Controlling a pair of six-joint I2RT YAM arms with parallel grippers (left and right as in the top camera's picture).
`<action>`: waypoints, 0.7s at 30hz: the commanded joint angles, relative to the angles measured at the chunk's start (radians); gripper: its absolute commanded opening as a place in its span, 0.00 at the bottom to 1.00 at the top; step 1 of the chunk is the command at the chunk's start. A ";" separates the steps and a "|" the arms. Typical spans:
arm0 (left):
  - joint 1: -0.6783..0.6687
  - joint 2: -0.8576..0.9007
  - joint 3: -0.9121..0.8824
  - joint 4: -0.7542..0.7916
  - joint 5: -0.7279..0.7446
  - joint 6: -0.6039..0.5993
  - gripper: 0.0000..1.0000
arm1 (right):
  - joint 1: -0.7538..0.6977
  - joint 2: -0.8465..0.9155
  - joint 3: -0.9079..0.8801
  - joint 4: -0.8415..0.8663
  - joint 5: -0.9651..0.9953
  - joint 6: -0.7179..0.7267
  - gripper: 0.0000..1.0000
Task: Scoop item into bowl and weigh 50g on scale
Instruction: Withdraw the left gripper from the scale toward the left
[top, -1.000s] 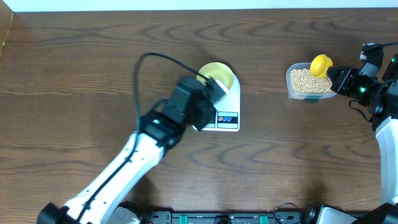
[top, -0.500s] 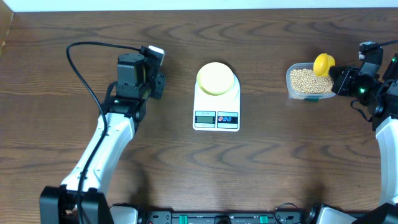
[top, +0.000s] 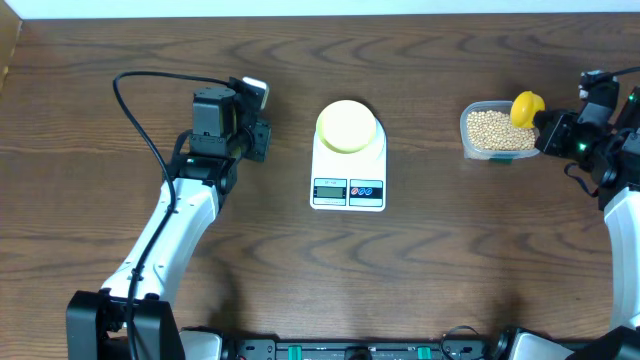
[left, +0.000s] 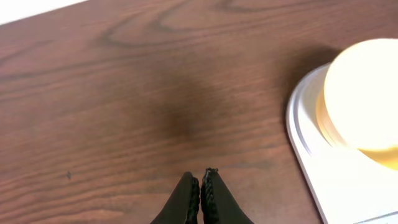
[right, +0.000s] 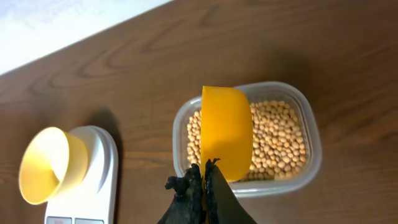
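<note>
Left end effector (left: 200, 180), clenched empty, hangs at the scale's (top: 348, 185) 9 o'clock; right end effector (right: 203, 171) grips the scoop (right: 226, 130) over beans (right: 277, 140).

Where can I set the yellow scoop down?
Bare wood: between the white digital scale and the clear plastic bean tub, and between the scale and the left gripper. Crowded at the tub, where the right gripper holds the yellow scoop.

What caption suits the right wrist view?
Yellow plastic scoop held over clear rectangular tub of small tan beans; pale yellow-green bowl on white scale.
</note>
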 joint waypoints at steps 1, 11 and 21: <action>-0.029 -0.001 0.006 -0.056 0.078 -0.013 0.07 | -0.004 -0.005 0.012 -0.024 0.033 -0.061 0.01; -0.137 0.024 0.005 -0.103 -0.157 0.047 0.07 | -0.004 -0.005 0.012 0.044 0.052 -0.093 0.01; 0.054 0.119 0.005 0.291 -0.307 -0.099 0.08 | -0.005 -0.003 0.012 0.137 0.218 0.104 0.01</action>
